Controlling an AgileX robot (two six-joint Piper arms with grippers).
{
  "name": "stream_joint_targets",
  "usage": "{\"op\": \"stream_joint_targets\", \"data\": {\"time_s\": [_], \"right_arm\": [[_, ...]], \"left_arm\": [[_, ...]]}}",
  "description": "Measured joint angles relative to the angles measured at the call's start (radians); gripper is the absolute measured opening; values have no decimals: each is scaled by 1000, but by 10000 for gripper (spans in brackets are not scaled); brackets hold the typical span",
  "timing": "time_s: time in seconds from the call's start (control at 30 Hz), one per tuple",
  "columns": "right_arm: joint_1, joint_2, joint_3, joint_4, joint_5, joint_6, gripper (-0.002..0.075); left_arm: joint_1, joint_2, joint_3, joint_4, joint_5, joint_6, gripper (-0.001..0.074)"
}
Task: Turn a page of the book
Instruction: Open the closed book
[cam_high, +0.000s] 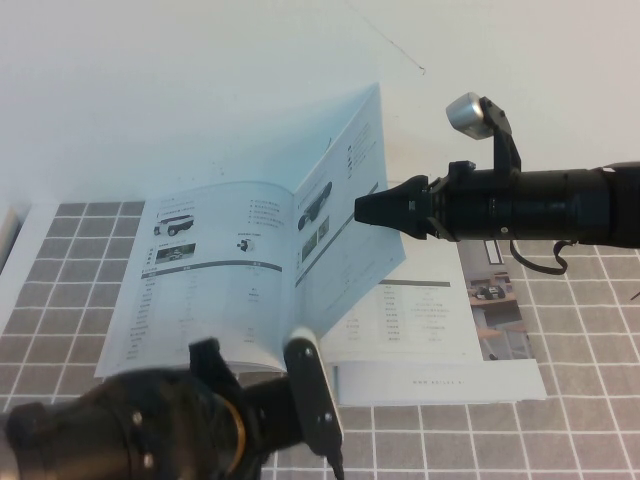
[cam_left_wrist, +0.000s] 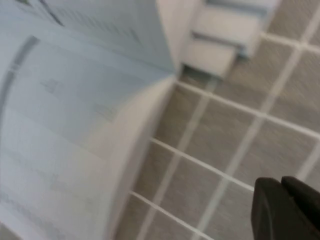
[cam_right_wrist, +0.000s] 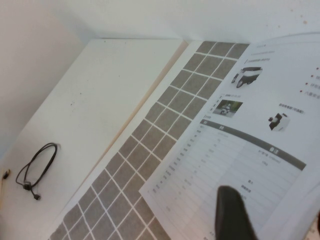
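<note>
The right tool (cam_high: 362, 208) pinches the page (cam_high: 340, 225) upright above the open book (cam_high: 205, 290), while the left tool (cam_high: 262, 372), jaws apart, holds nothing near the book's near edge.

The book (cam_high: 200, 290) is thin paper with a smooth, slightly glossy white finish, and its raised page (cam_high: 345, 200) looks like the same light, flexible sheet, catching a pale sheen. It lies on a matt grey mat (cam_high: 590, 350) gridded with white lines, flat and even like vinyl or woven cloth, over a smooth white table (cam_right_wrist: 100, 100) where a thin black rubbery cable (cam_right_wrist: 32, 170) rests. The left end effector (cam_high: 262, 375) low at the near edge and the right end effector (cam_high: 375, 207) beside the page are both matt black plastic, with a brushed silver metal cylinder (cam_high: 466, 112) above the right arm.
</note>
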Motion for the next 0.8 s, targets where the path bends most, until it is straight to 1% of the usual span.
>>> {"op": "stream_joint_targets", "data": {"time_s": [0.03, 0.07, 0.17, 0.2, 0.27, 0.3, 0.37, 0.47, 0.57, 0.67, 0.8], "right_arm": [[0, 0, 0, 2, 0, 0, 354], [0, 0, 0, 2, -2, 0, 354], [0, 0, 0, 2, -2, 0, 353], [0, 0, 0, 2, -2, 2, 354], [0, 0, 0, 2, -2, 5, 354], [0, 0, 0, 2, -2, 10, 353], [0, 0, 0, 2, -2, 17, 353], [0, 0, 0, 4, -2, 36, 354], [0, 0, 0, 5, -2, 39, 354], [0, 0, 0, 8, -2, 42, 354], [0, 0, 0, 8, -2, 42, 354]], "left_arm": [[0, 0, -14, -147, 35, 140, -4], [0, 2, -26, -271, 55, 241, -4], [-10, 2, -68, -775, 72, 635, -4], [-15, 2, -75, -943, 60, 722, -4], [-29, 2, -79, -1242, -18, 865, -4], [-35, 2, -81, -1346, -63, 902, -4], [-51, 4, -85, -1563, -236, 948, -4], [-80, 8, -85, -1758, -477, 990, -4], [-89, 26, -85, -1834, -636, 1006, -4], [-89, 81, -85, -1840, -716, 1013, -4], [-95, 179, -85, -1762, -813, 982, -4]]}}
